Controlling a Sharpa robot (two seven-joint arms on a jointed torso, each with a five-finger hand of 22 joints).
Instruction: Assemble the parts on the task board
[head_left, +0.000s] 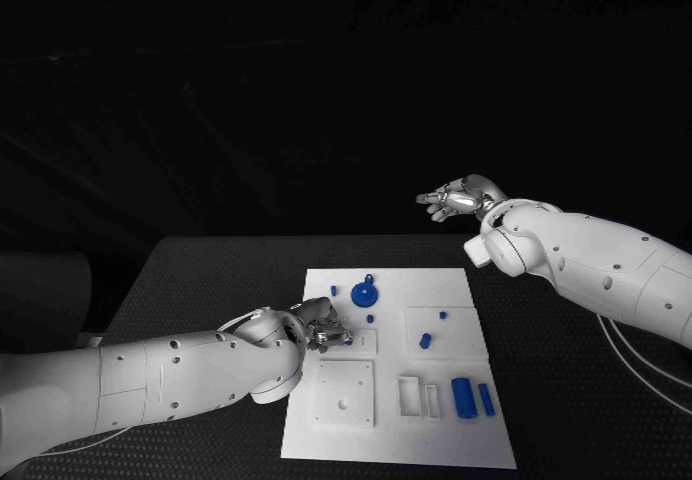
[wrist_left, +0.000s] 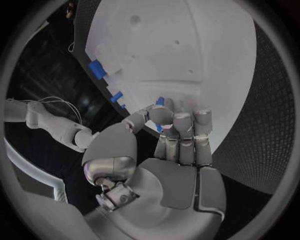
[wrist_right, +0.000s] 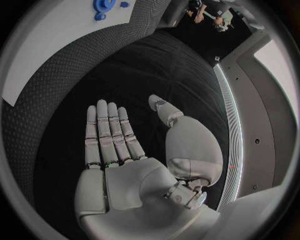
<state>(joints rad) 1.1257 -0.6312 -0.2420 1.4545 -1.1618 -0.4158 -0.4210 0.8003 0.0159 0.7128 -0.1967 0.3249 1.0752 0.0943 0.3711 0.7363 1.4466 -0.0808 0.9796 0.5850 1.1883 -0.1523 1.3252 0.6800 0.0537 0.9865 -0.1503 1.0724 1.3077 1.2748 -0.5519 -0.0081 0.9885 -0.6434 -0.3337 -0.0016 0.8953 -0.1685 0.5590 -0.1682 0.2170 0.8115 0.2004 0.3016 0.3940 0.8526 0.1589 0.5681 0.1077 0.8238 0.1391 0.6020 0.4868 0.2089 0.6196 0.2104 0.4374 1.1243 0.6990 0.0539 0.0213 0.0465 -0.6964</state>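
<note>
White board lies lengthwise away from the robot on the black table. The left hand, at the board's left edge, pinches a small blue part. The right hand hovers flat, fingers straight, holding nothing.

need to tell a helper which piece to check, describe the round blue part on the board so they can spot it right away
Start at the white task board in the middle of the black table and look to its far end, away from the robot. The round blue part lies there near the far edge. It is the widest blue piece, a disc with a small tab, while the others are small pegs or straight bars.
</note>
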